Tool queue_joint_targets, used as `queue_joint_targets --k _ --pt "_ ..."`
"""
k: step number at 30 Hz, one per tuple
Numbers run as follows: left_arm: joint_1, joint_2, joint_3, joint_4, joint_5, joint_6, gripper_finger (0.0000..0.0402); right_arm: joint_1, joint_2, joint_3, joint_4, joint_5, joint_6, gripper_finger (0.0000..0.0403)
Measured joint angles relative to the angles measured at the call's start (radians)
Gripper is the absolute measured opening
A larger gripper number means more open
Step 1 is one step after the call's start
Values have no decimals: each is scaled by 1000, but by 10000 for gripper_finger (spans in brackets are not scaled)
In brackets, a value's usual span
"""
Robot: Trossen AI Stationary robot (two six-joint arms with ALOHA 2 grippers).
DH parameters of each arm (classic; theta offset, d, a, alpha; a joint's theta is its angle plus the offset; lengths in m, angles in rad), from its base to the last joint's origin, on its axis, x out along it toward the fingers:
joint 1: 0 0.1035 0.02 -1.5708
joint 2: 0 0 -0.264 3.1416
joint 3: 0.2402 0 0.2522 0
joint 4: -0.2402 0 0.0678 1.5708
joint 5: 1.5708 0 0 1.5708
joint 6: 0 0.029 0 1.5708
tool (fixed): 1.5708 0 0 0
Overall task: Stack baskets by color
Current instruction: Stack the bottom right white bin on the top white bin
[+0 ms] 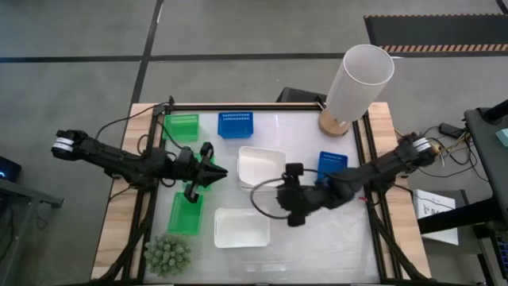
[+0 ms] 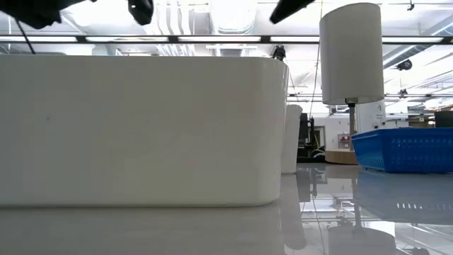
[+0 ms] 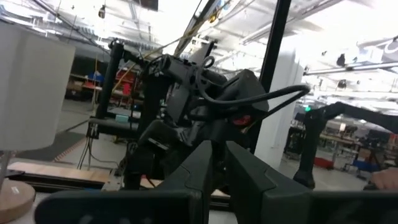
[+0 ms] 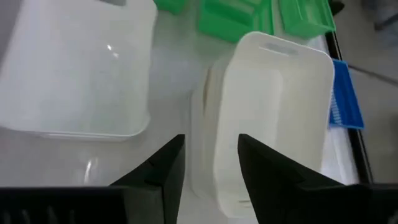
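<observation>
Item — small shallow rectangular plastic baskets with slotted sides: you should find them light, stiff and slick on the glossy table, best pinched over a thin long wall; the right gripper [image 4: 208, 158] hangs with fingers spread before the rear white basket [image 1: 260, 166] at table centre, pinching nothing. Count, from above — three green baskets [image 1: 182, 127] [image 1: 185, 213] on the left; two blue [image 1: 236, 124] [image 1: 332, 164]; two white, the second [image 1: 241, 226] nearer the front; the left gripper [image 1: 208, 176] sits pressed together, empty, between the greens.

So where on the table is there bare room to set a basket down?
Bare patches: the near right corner, right of the near white basket; and the strip between the far blue basket and the white cylinder. Crowded: the middle, where both arms meet around the other white basket.
</observation>
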Motion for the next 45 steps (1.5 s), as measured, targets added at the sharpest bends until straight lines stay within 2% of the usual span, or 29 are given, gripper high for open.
queue_joint_targets --k 4,7,13,17,21,24,29,33,39,45 --pt "0 82 74 -33 0 0 28 53 -110 -190 201 52 0 129" --pt "-1 133 154 -173 0 -6 28 73 -193 -340 383 53 -44 123" --pt "-4 224 369 -613 5 -74 28 66 -360 -616 753 38 -210 115" --pt "-13 295 524 -918 19 -107 28 39 -483 -742 881 38 -273 110" --pt "-21 368 663 -1129 66 -106 28 25 -601 -815 914 37 -286 104" --pt "-21 424 748 -1214 76 -82 28 25 -670 -851 914 35 -285 99" --pt "-19 537 846 -1275 76 98 37 26 -747 -901 911 -14 -285 95" --pt "-1 620 916 -1362 57 207 82 26 -774 -908 904 -16 -277 96" --pt "39 712 939 -1406 -109 294 164 26 -782 -908 886 -16 -274 89" --pt "73 749 927 -1434 -106 305 184 26 -781 -908 880 -16 -267 90"
